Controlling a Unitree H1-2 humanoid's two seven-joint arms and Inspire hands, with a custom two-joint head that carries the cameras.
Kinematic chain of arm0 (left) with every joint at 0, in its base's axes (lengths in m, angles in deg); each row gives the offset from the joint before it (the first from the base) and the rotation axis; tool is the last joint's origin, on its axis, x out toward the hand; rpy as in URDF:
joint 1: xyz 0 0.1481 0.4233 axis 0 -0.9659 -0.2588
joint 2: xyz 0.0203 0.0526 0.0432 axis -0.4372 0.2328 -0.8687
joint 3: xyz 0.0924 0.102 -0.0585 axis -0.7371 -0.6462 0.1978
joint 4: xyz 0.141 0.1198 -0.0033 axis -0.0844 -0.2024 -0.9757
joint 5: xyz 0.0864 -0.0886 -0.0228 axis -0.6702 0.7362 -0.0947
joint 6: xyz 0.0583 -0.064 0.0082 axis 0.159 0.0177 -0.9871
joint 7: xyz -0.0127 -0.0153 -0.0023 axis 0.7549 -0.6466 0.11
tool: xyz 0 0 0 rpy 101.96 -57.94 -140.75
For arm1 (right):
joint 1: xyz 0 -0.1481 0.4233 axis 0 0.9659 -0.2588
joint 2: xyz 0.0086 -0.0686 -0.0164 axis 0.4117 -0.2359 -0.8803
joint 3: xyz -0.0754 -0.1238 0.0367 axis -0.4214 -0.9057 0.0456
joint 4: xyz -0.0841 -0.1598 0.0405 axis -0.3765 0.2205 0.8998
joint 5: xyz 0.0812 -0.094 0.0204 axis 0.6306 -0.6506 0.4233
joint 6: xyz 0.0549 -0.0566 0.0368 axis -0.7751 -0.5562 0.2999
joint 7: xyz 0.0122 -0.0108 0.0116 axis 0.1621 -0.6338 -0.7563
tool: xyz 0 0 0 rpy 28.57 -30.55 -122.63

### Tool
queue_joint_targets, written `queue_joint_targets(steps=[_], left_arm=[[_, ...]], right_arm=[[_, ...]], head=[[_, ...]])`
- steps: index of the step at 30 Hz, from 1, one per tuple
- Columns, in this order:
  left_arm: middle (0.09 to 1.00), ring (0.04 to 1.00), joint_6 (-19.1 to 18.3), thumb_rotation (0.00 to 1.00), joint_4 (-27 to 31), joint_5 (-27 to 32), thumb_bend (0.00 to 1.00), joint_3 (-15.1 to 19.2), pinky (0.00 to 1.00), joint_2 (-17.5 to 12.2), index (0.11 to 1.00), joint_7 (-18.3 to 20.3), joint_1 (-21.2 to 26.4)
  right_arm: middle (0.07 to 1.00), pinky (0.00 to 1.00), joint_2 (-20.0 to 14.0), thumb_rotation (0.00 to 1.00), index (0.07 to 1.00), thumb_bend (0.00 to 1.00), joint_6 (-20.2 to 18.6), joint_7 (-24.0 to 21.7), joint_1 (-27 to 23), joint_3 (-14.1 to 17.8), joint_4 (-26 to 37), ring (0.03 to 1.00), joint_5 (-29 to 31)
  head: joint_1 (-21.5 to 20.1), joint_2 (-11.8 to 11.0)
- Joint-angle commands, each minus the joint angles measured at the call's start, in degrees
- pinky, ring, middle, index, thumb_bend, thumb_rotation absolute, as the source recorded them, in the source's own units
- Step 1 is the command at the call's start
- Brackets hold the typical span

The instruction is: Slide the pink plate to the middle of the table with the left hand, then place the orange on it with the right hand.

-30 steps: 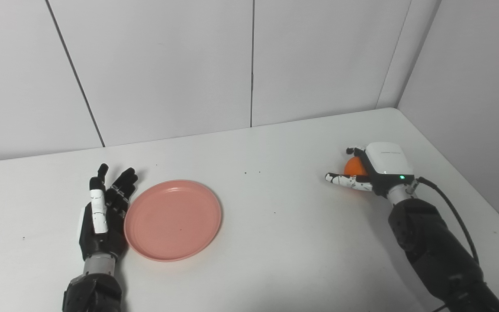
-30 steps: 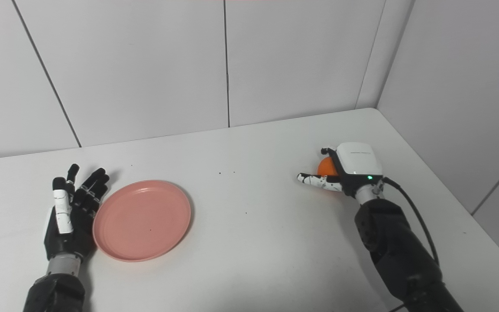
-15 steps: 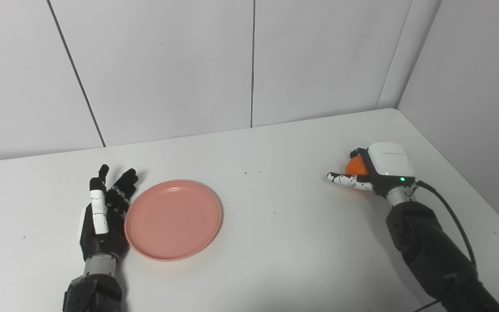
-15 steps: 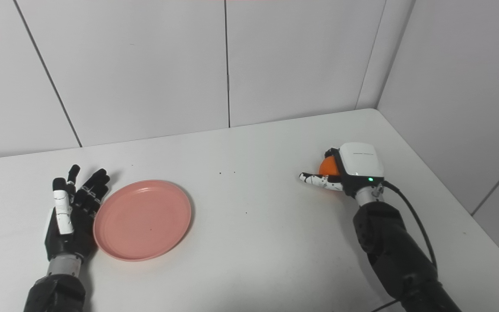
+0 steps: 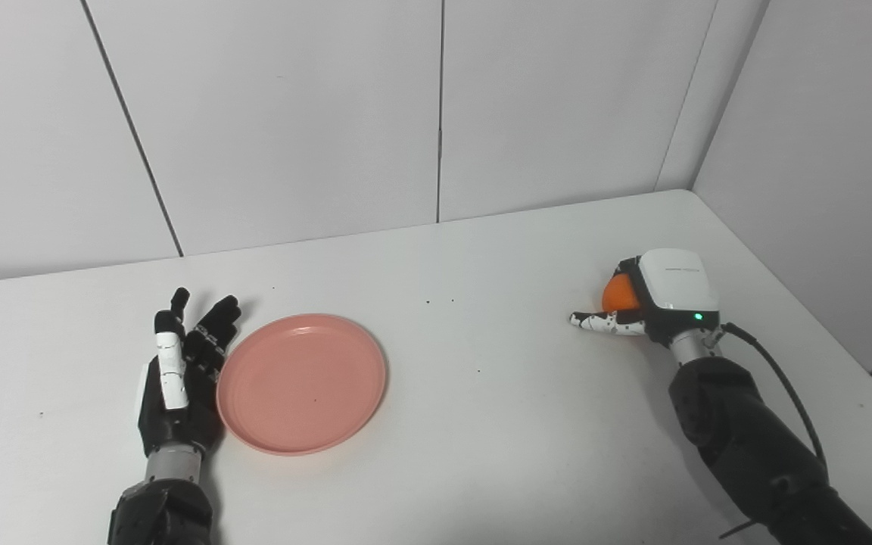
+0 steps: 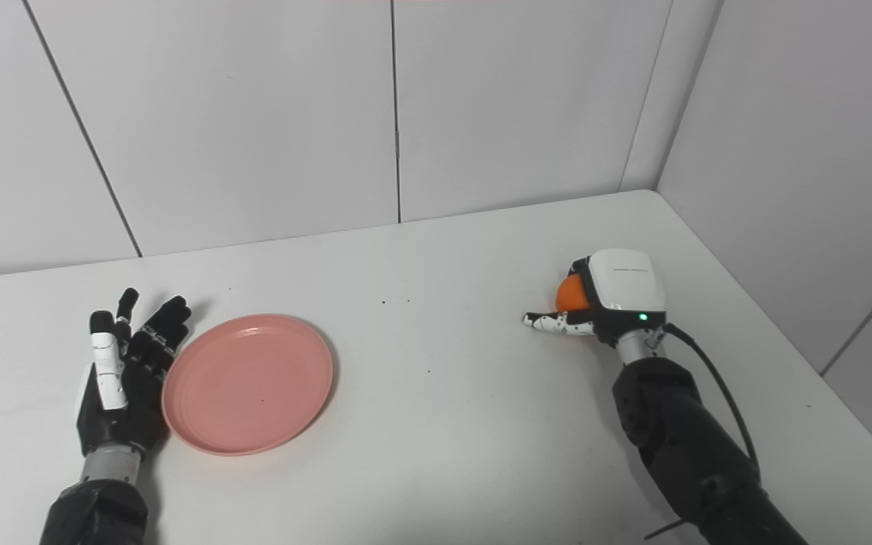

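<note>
Over the last second the right hand (image 5: 659, 299) had drawn its fingers (image 5: 624, 266) in around the orange (image 5: 618, 291), which sat on the desk (image 5: 481, 424) near the right edge, thumb stretched out low along the surface; the fingers looked to be grasping the fruit, though not lifting it. The pink plate (image 5: 301, 383) had not moved and lay left of the middle. The left hand (image 5: 179, 375) rested just beside its left rim, fingers released and spread. The slide looked unfinished, while the pickup was already starting.
</note>
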Motion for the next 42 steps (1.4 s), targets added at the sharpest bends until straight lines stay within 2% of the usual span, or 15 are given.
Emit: queue_joint_targets(steps=[1, 6, 11, 13, 16, 22, 24, 28, 29, 30, 33, 38, 39, 42], left_arm=[[0.753, 0.839, -5.59, 0.82, -2.70, -0.04, 0.90, 0.21, 0.95, 0.38, 0.990, -1.84, -3.63], [0.745, 0.834, -5.76, 0.82, -2.27, -0.49, 0.90, 0.00, 0.94, 0.46, 0.991, -2.19, -3.77], [0.747, 0.834, -5.47, 0.82, -2.45, -0.50, 0.90, -0.08, 0.94, 0.47, 0.979, -2.14, -3.75], [0.744, 0.828, -5.50, 0.82, -2.54, -0.53, 0.90, -0.04, 0.94, 0.50, 0.974, -2.28, -3.72], [0.745, 0.828, -5.40, 0.83, -2.52, -0.75, 0.90, -0.30, 0.93, 0.44, 0.977, -2.12, -3.78], [0.736, 0.835, -5.58, 0.82, -2.28, -0.50, 0.89, -0.26, 0.94, 0.98, 0.982, -2.42, -3.83], [0.740, 0.834, -5.48, 0.82, -2.28, -0.46, 0.89, -0.29, 0.94, 1.25, 0.976, -2.48, -3.84], [0.758, 0.838, -4.81, 0.80, -2.31, -0.85, 0.89, -0.74, 0.94, 2.08, 0.976, -2.48, -4.09], [0.759, 0.839, -4.76, 0.80, -2.08, -1.18, 0.89, -1.04, 0.94, 2.45, 0.976, -2.61, -4.26], [0.760, 0.838, -4.73, 0.81, -1.92, -1.42, 0.89, -1.25, 0.94, 2.71, 0.979, -2.71, -4.38], [0.754, 0.819, -4.77, 0.82, -1.36, -3.11, 0.88, -2.17, 0.90, 4.26, 0.970, -4.38, -4.77], [0.739, 0.807, -3.52, 0.80, -2.34, -4.52, 0.90, -2.68, 0.86, 6.53, 0.963, -5.73, -4.74], [0.735, 0.803, -3.42, 0.79, -2.44, -4.68, 0.90, -2.69, 0.86, 6.93, 0.961, -5.90, -4.74], [0.724, 0.801, -2.70, 0.78, -3.16, -5.37, 0.91, -2.88, 0.86, 8.02, 0.965, -6.36, -4.72]], right_arm=[[0.227, 0.11, -0.41, 0.40, 0.269, 0.52, -0.18, -2.26, 1.34, -1.08, -1.90, 0.164, 0.85], [0.239, 0.12, -0.75, 0.38, 0.283, 0.53, -0.06, -1.59, 1.28, -1.34, -2.04, 0.177, 0.96], [0.224, 0.11, -1.42, 0.42, 0.271, 0.52, -0.69, -3.45, 1.29, -1.07, 1.68, 0.165, 1.64], [0.205, 0.09, -1.54, 0.40, 0.247, 0.53, -0.48, -3.27, 1.29, -0.94, 2.71, 0.146, 1.55], [0.188, 0.08, -1.61, 0.43, 0.227, 0.53, -1.37, -3.84, 0.90, -0.57, 6.07, 0.128, 0.92], [0.178, 0.07, -1.15, 0.41, 0.237, 0.54, -2.67, -7.86, -0.25, 0.81, 14.37, 0.118, 1.07], [0.178, 0.07, -0.84, 0.37, 0.238, 0.56, -2.84, -8.79, -0.60, 1.29, 16.63, 0.119, 1.00], [0.190, 0.08, -0.71, 0.38, 0.254, 0.56, -2.02, -10.51, -1.72, 1.24, 20.99, 0.128, 0.00], [0.191, 0.08, -0.83, 0.38, 0.255, 0.56, -1.27, -10.68, -1.90, 1.28, 21.98, 0.128, 0.12], [0.196, 0.08, -0.91, 0.39, 0.276, 0.55, -0.81, -10.84, -2.02, 1.34, 22.64, 0.131, 0.21], [0.200, 0.08, -0.80, 0.37, 0.283, 0.55, 0.85, -11.21, -2.92, 1.73, 24.90, 0.132, 1.42], [0.189, 0.08, -1.04, 0.39, 0.253, 0.55, 2.78, -11.55, -4.13, 1.95, 25.65, 0.124, 2.80], [0.188, 0.08, -1.03, 0.39, 0.248, 0.54, 2.80, -12.01, -4.46, 1.85, 25.84, 0.124, 2.89], [0.199, 0.08, -1.24, 0.39, 0.266, 0.54, 3.66, -12.47, -5.10, 1.74, 25.83, 0.132, 3.49]], head=[[0.06, -0.02], [0.19, 0.30], [0.26, 0.33], [0.26, 0.33], [0.38, 0.40], [1.40, 0.78], [2.38, 1.05], [5.62, 1.67], [8.15, 1.98], [8.15, 1.98], [13.73, 2.16], [19.46, 1.75], [19.46, 1.75], [22.87, 1.25]])
